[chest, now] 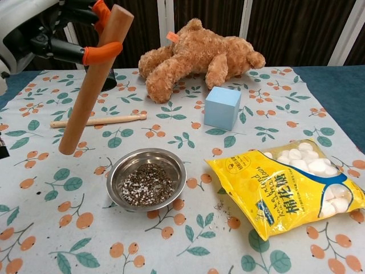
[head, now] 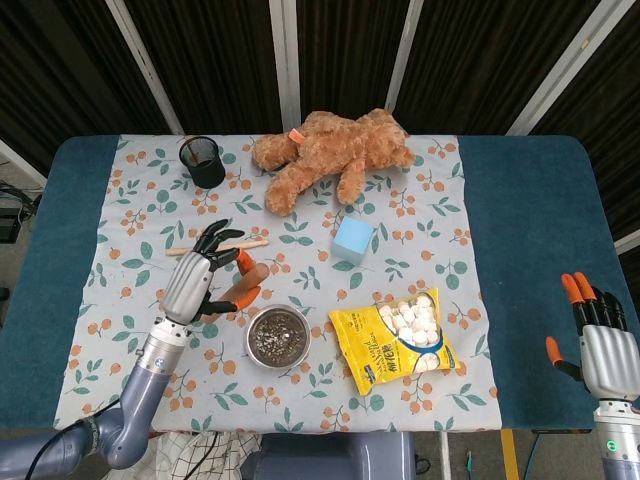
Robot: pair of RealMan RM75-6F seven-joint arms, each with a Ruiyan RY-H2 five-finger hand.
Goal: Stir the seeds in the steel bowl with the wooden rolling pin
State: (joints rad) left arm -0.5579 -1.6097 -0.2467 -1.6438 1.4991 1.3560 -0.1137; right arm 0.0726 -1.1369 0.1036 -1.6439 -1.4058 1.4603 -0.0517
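Table (head: 530, 200) with floral cloth (head: 130, 330), teddy bear (head: 330, 150) at the far edge, yellow marshmallow bag (chest: 296, 191) to the right of the steel bowl (chest: 146, 178), blue cube (chest: 222, 107) behind it, black mesh cup (head: 203, 161) far left. A thin wooden stick (chest: 97, 120) lies on the cloth behind the bowl; not the tool.

Wooden rolling pin (chest: 94, 80) is in my left hand (head: 195, 283), lifted clear of the cloth, tilted steeply, free lower end hanging left of and above the bowl, not over it yet. I judge it rigid, fairly light, smooth enough to twist in the fingers. Grip sits near the upper end, so the long free length gives reach but leverage against the hold; I'd stir gently.

Bowl looks thin and light, unanchored on cloth. Side load from the pin would likely skate or tip it. Seeds (chest: 147, 185) are loose and shallow, easy to flick out; a few specks already lie on the cloth near the bag.

Left hand: black fingers stretched out clear of the pin, orange-tipped fingertips (chest: 102, 51) clamping it, forearm low at the left.

Right hand (head: 603, 350): at the near right edge, holding nothing, fingers extended and apart.
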